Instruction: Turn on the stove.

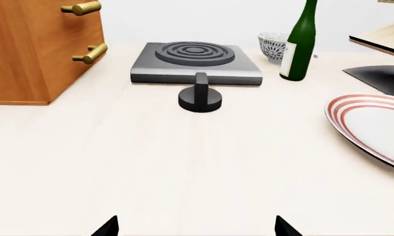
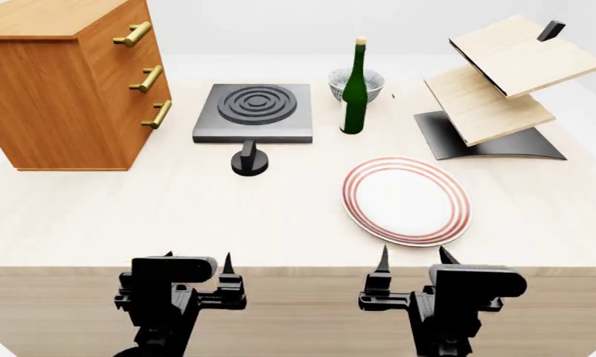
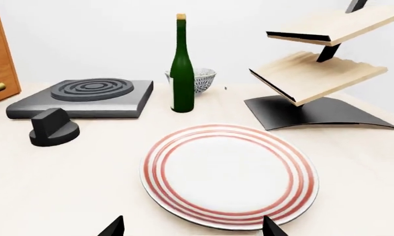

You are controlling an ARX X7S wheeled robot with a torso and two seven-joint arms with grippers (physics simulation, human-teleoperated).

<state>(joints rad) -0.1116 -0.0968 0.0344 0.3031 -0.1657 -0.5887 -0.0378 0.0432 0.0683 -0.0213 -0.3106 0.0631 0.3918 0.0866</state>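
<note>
Stove (image 2: 253, 111) sits toward the counter's (image 2: 178, 223) far edge, burner dark, knob (image 2: 249, 161) untouched. Left pincer (image 2: 225, 286) and right pincer (image 2: 411, 286) hang spread, empty, at the near edge; everything remains.

From my left gripper (image 2: 225, 274) at the table's near edge, bare tabletop (image 2: 178, 216) runs straight ahead to the knob (image 2: 249, 161), which stands just in front of the stove (image 2: 254, 111) with nothing between. The drawer cabinet (image 2: 65, 82) walls off the left side, its handles jutting toward the stove, while the bottle (image 2: 354, 88) and bowl (image 2: 344, 83) crowd the stove's right edge. Ahead of my right gripper (image 2: 413, 260) the plate (image 2: 406, 199) lies in the way, with the shelf rack (image 2: 501, 89) beyond it.
</note>
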